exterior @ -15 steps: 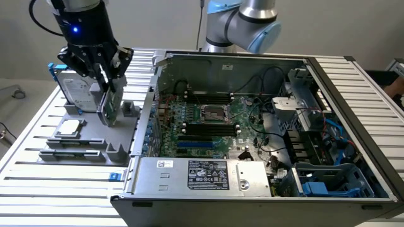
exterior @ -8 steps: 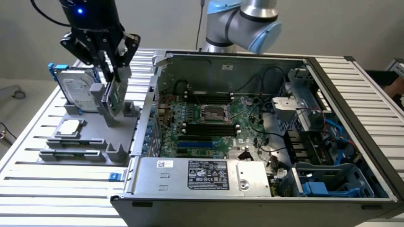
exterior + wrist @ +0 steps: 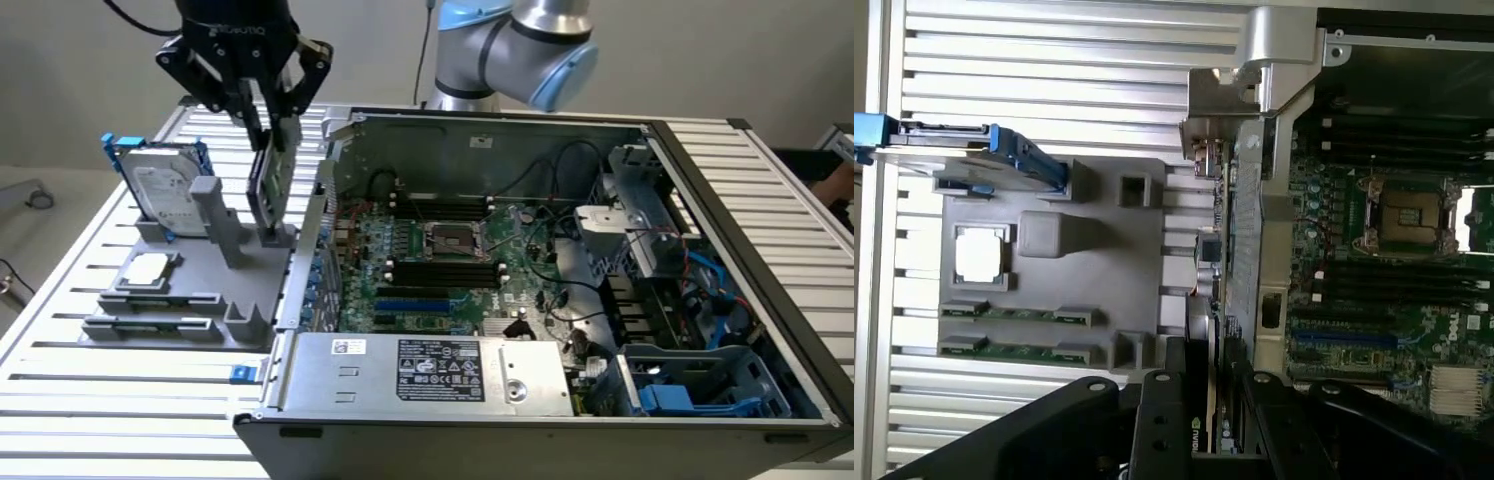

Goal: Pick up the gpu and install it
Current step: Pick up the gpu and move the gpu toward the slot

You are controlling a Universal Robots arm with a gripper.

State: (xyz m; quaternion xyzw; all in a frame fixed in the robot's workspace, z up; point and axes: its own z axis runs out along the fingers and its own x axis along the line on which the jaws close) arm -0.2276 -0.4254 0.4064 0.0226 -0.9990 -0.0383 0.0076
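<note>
black hand [image 3: 1216, 405] pinches the top edge of the gpu [image 3: 274, 175], which hangs straight down under it, long side level. the gpu is on the exterior view's left of the open computer case [image 3: 534, 440], just beside its wall, with its low edge by the grey holder [image 3: 254, 275] on the tabletop [image 3: 120, 400]. it is thin and flat, green on one face and dark on the other.

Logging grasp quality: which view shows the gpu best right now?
The exterior view: the gpu is held upright by the gripper at the gray fixture, one broad face visible. The wrist view shows it nearly edge-on between the fingers.
</note>
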